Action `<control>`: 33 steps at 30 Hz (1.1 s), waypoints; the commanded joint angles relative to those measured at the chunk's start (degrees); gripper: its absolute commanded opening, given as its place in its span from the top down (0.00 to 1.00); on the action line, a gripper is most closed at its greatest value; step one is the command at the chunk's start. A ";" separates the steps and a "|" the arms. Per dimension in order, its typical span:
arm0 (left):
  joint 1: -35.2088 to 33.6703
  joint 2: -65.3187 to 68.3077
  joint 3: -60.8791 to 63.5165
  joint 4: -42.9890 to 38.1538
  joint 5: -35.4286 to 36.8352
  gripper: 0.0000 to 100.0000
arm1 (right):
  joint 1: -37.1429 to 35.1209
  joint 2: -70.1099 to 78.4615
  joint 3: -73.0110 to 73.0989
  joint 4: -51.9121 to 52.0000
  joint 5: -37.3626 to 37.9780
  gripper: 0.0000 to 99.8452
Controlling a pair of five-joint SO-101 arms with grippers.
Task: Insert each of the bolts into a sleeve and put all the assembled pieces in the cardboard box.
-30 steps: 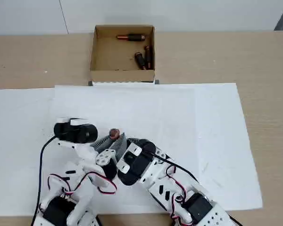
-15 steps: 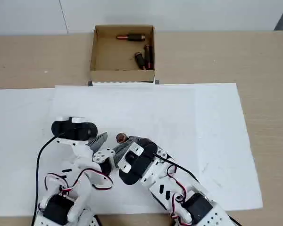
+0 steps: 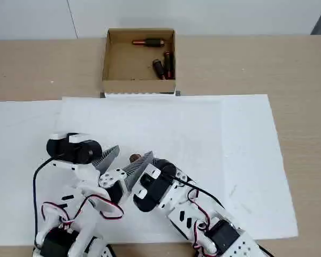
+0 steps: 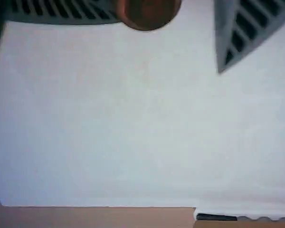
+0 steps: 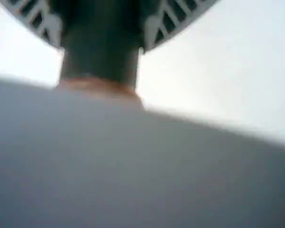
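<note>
High view, box: the cardboard box (image 3: pixel 139 85) stands at the far side of the table (image 3: pixel 267 59), beyond the white paper (image 3: pixel 214 139) and well apart from both arms.
High view, done: three assembled pieces lie inside it, a single piece (image 3: pixel 148 42) by the far wall and a pair (image 3: pixel 159 68) close together near a side wall.
High view, in hand: a copper bolt head (image 3: pixel 134 158) shows over the paper between the spread fingers of the left pincer (image 3: pixel 135 151), just ahead of the right arm (image 3: pixel 155 184).
Left wrist view, left pincer: wide and gripping nothing, with the bolt head beside one finger.
Right wrist view, right pincer (image 5: pixel 102 28): closed on a dark sleeve (image 5: pixel 99 52), with a copper rim at the sleeve's end.
Progress: this fourth bolt looks seated in its sleeve.
Left to do: carry this piece to the box and drop it in.
</note>
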 commanded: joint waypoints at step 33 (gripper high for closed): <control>-19.34 -0.44 16.48 0.00 -22.68 0.99 | 21.05 -0.04 -17.58 19.74 -22.77 1.00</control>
